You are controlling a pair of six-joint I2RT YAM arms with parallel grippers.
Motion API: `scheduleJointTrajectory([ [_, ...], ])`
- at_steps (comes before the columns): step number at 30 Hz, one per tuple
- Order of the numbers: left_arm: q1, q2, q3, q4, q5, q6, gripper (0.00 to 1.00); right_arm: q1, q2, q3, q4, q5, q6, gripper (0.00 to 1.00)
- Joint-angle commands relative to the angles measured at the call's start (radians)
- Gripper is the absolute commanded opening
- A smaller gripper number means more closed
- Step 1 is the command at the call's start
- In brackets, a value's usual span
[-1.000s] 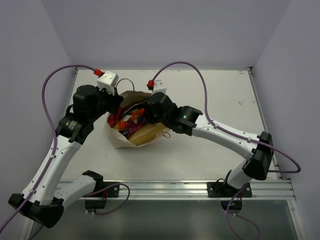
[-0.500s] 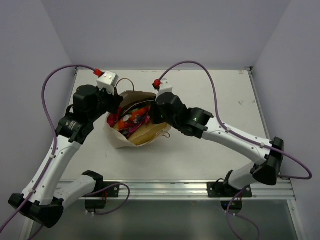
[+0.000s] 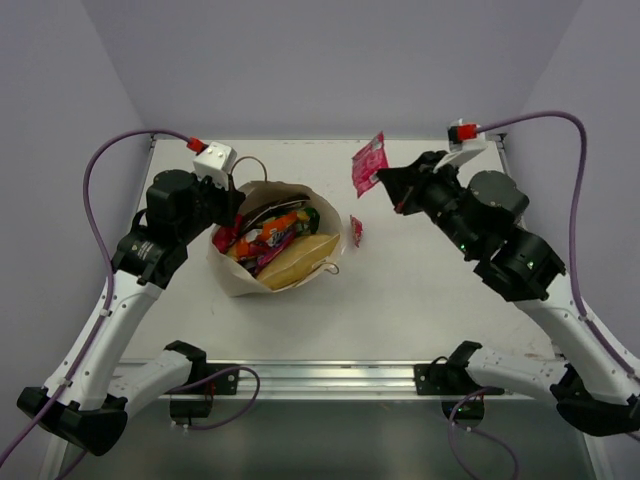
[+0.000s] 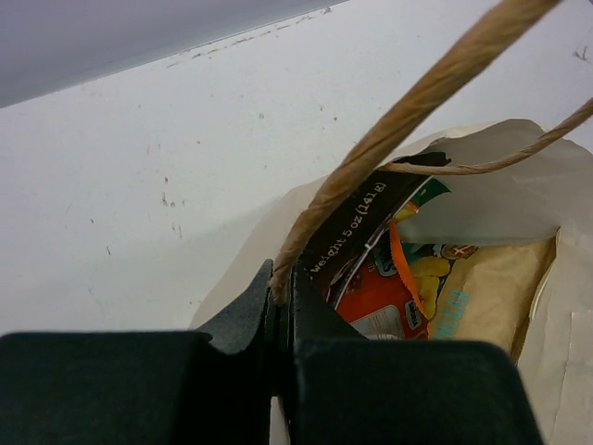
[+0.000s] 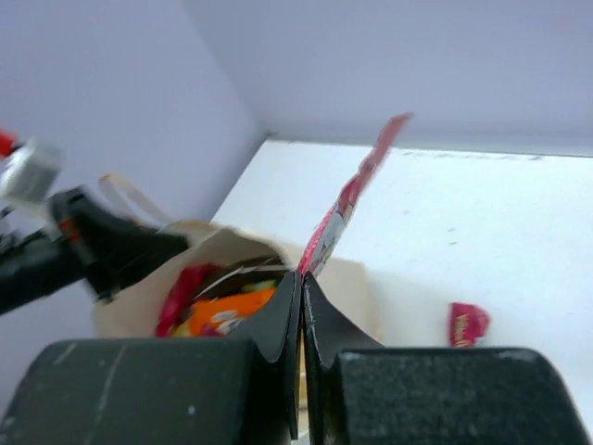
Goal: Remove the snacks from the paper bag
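Crinkly pink packet [image 3: 369, 165] pinched in right jaws

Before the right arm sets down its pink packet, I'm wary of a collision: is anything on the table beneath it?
Nothing visible blocks it. The pink packet hangs from the right tool over bare table; only the tiny red packet lies nearby, beside the paper bag.

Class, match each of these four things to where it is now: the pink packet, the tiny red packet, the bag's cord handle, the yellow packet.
1 pink packet
2 tiny red packet
3 cord handle
4 yellow packet

A inside the paper bag
B pinched by the left gripper
C lying on the table
D held aloft by the right gripper

Pairs: 1-D, 2-C, 3-B, 4-A
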Motion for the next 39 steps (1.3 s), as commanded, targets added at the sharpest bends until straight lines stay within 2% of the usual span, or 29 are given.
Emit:
scheduleJointTrajectory([
  [1, -0.006, -0.011, 0.029, 0.035, 0.005, 0.024, 0.00, -0.200, -0.012, -0.122, 0.000, -0.061, 0.022, 0.00],
  [5, -0.006, -0.008, 0.031, 0.034, 0.035, 0.041, 0.00, -0.351, 0.024, -0.239, 0.092, -0.169, 0.022, 0.00],
  [10, -0.006, -0.016, 0.032, 0.022, 0.045, 0.056, 0.00, -0.505, 0.192, -0.335, 0.237, -0.293, 0.036, 0.00],
  [13, -0.006, -0.018, 0.031, 0.017, 0.045, 0.065, 0.00, -0.559, 0.324, -0.377, 0.334, -0.284, 0.052, 0.00],
  [18, -0.006, -0.008, 0.037, 0.017, 0.062, 0.071, 0.00, -0.609, 0.470, -0.405, 0.385, -0.326, 0.081, 0.00],
  [22, -0.006, -0.005, 0.043, 0.017, 0.069, 0.081, 0.00, -0.609, 0.482, -0.386, 0.253, -0.248, 0.075, 0.24],
  [23, -0.006, -0.005, 0.044, 0.017, 0.074, 0.081, 0.00, -0.609, 0.449, -0.377, 0.188, -0.217, 0.059, 0.39],
  [26, -0.006, -0.005, 0.043, 0.017, 0.078, 0.094, 0.00, -0.602, 0.363, -0.356, 0.091, -0.189, 0.024, 0.63],
  [29, -0.006, -0.005, 0.043, 0.017, 0.080, 0.117, 0.00, -0.565, 0.237, -0.308, -0.007, -0.164, -0.028, 0.70],
  [32, -0.006, -0.004, 0.041, 0.017, 0.078, 0.124, 0.00, -0.455, 0.130, -0.248, -0.051, -0.145, -0.077, 0.73],
  [36, -0.006, -0.001, 0.041, 0.015, 0.072, 0.127, 0.00, -0.234, 0.041, -0.192, -0.011, -0.224, -0.059, 0.73],
  [39, -0.006, -0.002, 0.044, 0.012, 0.069, 0.124, 0.00, -0.070, 0.051, -0.147, 0.047, -0.241, -0.077, 0.74],
])
